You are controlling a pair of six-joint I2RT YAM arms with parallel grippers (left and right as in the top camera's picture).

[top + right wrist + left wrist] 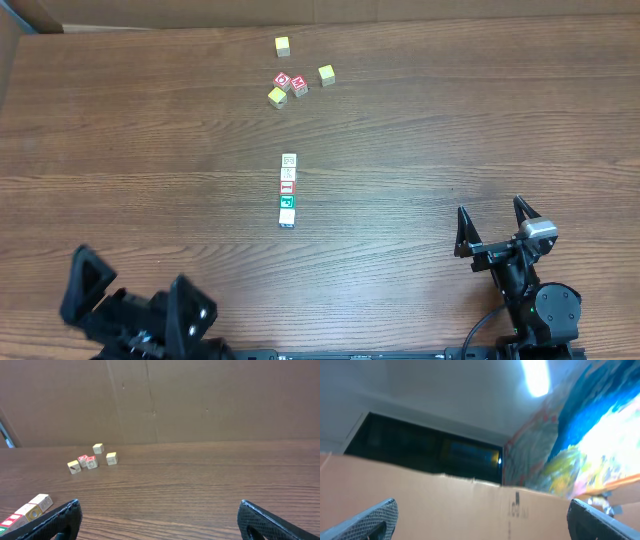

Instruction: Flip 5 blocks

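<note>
A short straight row of several small alphabet blocks (288, 189) lies in the middle of the wooden table, pale faces with green and red print. The far end of this row shows at the lower left of the right wrist view (30, 509). My right gripper (491, 214) stands open at the front right, well right of the row, with nothing between its fingers (160, 512). My left gripper (138, 297) is open at the front left. Its camera looks up at a cardboard wall, nothing between the fingers (482, 512), and the blocks are out of that view.
At the far side sits a loose cluster: yellow-topped cubes (283, 46) (326, 74) (277, 97) and two red-topped cubes (291, 83), also seen in the right wrist view (87, 461). A cardboard wall (150, 400) closes the table's back edge.
</note>
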